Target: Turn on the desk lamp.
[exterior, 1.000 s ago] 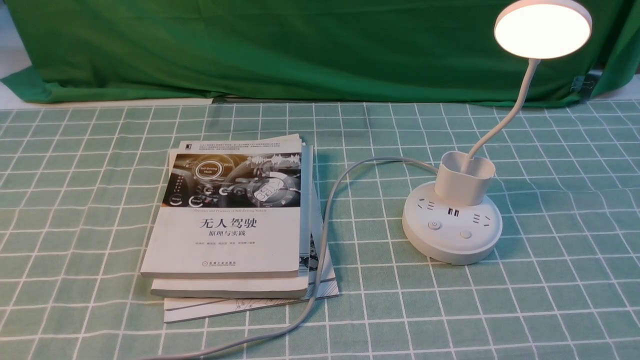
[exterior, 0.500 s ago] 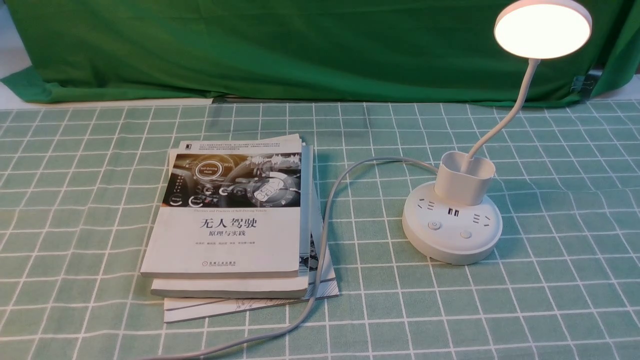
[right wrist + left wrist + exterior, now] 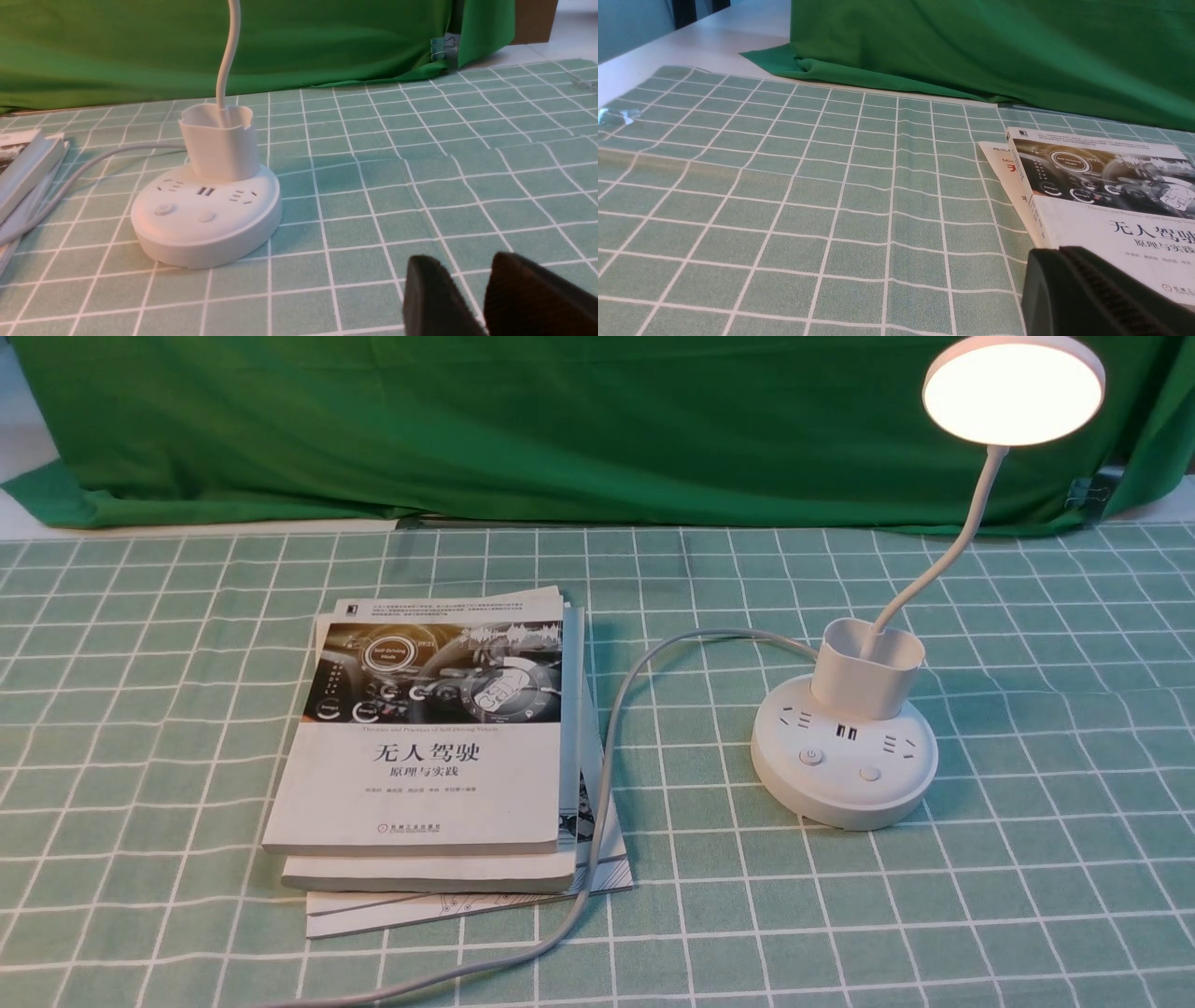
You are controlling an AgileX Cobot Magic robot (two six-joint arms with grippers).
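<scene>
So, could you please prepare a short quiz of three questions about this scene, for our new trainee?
1. True or false: the round head of the desk lamp is lit.
2. Multiple choice: where does the grey cord run?
a) under the whole book stack
b) between the book stack's top book and the lamp's base, crossing the lower books' edges
c) around the lamp's neck
3. Fill in the blank: the top of the base has ____ round buttons.

Key: 1. true; 2. b; 3. two
</scene>
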